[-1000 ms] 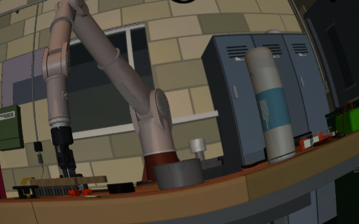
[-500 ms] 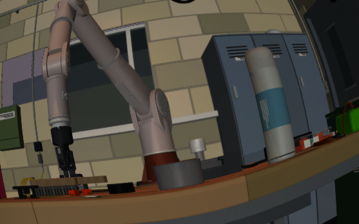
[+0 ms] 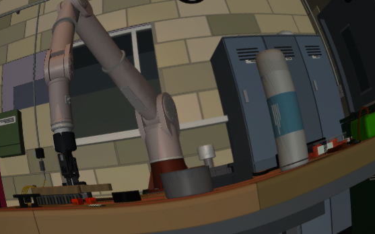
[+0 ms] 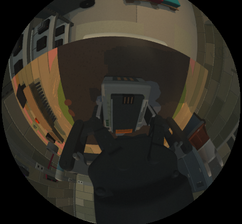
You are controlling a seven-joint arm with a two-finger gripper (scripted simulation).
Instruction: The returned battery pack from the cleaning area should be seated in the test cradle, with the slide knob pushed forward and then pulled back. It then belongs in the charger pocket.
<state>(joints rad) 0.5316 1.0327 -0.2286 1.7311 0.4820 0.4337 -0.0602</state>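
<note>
From the side camera the battery pack is hidden behind the raised tan platform (image 3: 71, 188) at the far left of the bench. The wrist camera shows the battery pack (image 4: 125, 106), grey-white with a dark face and an orange label, lying on a dark brown mat, and my gripper (image 4: 123, 125) is closed on its sides. In the side camera my gripper (image 3: 70, 181) reaches straight down behind that platform. A grey round cradle-like tub (image 3: 186, 182) sits mid-bench, with a silver knob (image 3: 206, 153) on a slide rail behind it.
A tall white and blue cylinder (image 3: 282, 107) stands on the bench to the right, in front of grey lockers (image 3: 275, 101). A small black block (image 3: 126, 196) and two red blocks (image 3: 83, 201) lie near the platform. A green box (image 3: 373, 122) is at the far right.
</note>
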